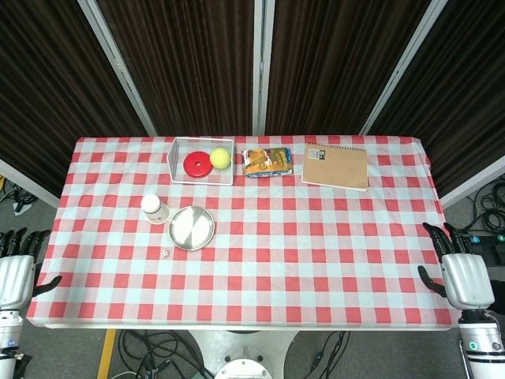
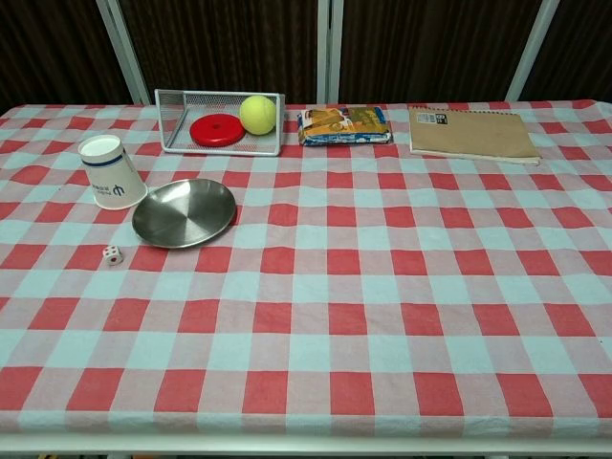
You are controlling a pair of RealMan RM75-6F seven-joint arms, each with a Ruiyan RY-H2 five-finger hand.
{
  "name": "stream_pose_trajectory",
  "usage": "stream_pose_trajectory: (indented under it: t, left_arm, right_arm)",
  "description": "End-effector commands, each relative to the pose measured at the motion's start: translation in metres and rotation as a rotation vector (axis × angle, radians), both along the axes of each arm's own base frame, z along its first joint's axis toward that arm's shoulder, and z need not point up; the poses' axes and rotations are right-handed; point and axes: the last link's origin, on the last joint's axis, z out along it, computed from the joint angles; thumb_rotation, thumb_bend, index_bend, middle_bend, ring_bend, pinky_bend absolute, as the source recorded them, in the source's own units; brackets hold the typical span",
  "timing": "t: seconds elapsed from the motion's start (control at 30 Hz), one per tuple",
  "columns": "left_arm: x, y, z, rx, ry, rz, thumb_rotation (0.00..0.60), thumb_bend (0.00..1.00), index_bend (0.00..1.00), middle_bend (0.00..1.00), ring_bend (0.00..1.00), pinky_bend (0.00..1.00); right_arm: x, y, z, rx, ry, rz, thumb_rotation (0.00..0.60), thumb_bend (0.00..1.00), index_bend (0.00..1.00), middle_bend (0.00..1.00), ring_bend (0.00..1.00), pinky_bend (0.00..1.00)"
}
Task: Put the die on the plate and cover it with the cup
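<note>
A small white die [image 1: 165, 253] [image 2: 113, 254] lies on the checked cloth just left of the front of a round metal plate [image 1: 192, 227] [image 2: 184, 212]. A white paper cup [image 1: 154, 208] [image 2: 112, 171] stands upside down to the plate's left rear. My left hand [image 1: 16, 268] hangs open off the table's left edge, fingers apart and empty. Off the right edge, my right hand [image 1: 461, 272] is open too, holding nothing. Neither hand shows in the chest view.
At the back, a wire basket [image 1: 202, 161] [image 2: 222, 122] holds a red disc [image 1: 197, 164] and a yellow tennis ball [image 1: 219, 158]. Beside it lie a snack packet [image 1: 267, 162] [image 2: 344, 125] and a brown notebook [image 1: 336, 166] [image 2: 470, 133].
</note>
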Motion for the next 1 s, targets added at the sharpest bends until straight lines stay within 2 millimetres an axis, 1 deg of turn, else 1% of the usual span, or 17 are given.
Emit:
stream_pose_trajectory:
  t: [0.03,0.3,0.4,0.53,0.6,0.63,0.77,0.87,0.93,1.0]
  left_arm:
    - [0.0,-0.001,0.0,-0.005,0.002,0.003,0.6,0.0,0.18,0.2,0.09,0.08]
    - [0.003,0.001,-0.002,-0.017,-0.006,-0.006,0.6,0.0,0.18,0.2,0.09,0.08]
    - [0.008,0.011,-0.004,-0.015,-0.02,-0.043,0.6,0.0,0.18,0.2,0.09,0.08]
    - [0.019,0.033,-0.013,-0.05,-0.038,-0.112,0.6,0.0,0.21,0.22,0.11,0.1]
    - [0.023,0.045,-0.02,-0.08,-0.051,-0.143,0.6,0.03,0.26,0.28,0.19,0.15]
    - [0.027,0.053,-0.025,-0.112,-0.069,-0.156,0.6,0.04,0.27,0.3,0.21,0.17]
    - [0.041,0.076,-0.049,-0.229,-0.159,-0.191,0.6,0.08,0.3,0.34,0.26,0.29]
    - [0.051,0.089,-0.07,-0.323,-0.189,-0.214,0.6,0.09,0.33,0.4,0.33,0.33]
    - [0.056,0.096,-0.085,-0.382,-0.191,-0.218,0.6,0.09,0.34,0.46,0.39,0.41]
    - [0.059,0.103,-0.097,-0.419,-0.192,-0.217,0.6,0.1,0.35,0.51,0.46,0.53]
  right_arm:
    - [0.0,0.0,0.0,-0.001,-0.001,0.002,0.6,0.24,0.1,0.15,0.07,0.19]
    - [-0.003,0.004,0.003,-0.014,-0.014,0.006,0.6,0.24,0.1,0.14,0.06,0.16]
    - [-0.004,0.005,0.005,-0.028,-0.018,0.006,0.6,0.24,0.1,0.14,0.05,0.13]
    - [-0.004,0.006,0.008,-0.04,-0.014,0.013,0.6,0.24,0.1,0.13,0.04,0.13]
    - [-0.004,0.007,0.009,-0.042,-0.013,0.015,0.6,0.24,0.1,0.13,0.04,0.13]
    - [-0.005,0.007,0.009,-0.042,-0.014,0.015,0.6,0.24,0.1,0.13,0.04,0.13]
    - [-0.006,0.008,0.01,-0.046,-0.015,0.01,0.6,0.24,0.1,0.13,0.04,0.13]
    - [-0.006,0.008,0.011,-0.045,-0.015,0.005,0.6,0.24,0.1,0.13,0.04,0.13]
    - [-0.007,0.008,0.011,-0.042,-0.014,0.0,0.6,0.24,0.1,0.14,0.04,0.13]
    - [-0.007,0.007,0.011,-0.04,-0.015,-0.003,0.6,0.24,0.1,0.14,0.04,0.13]
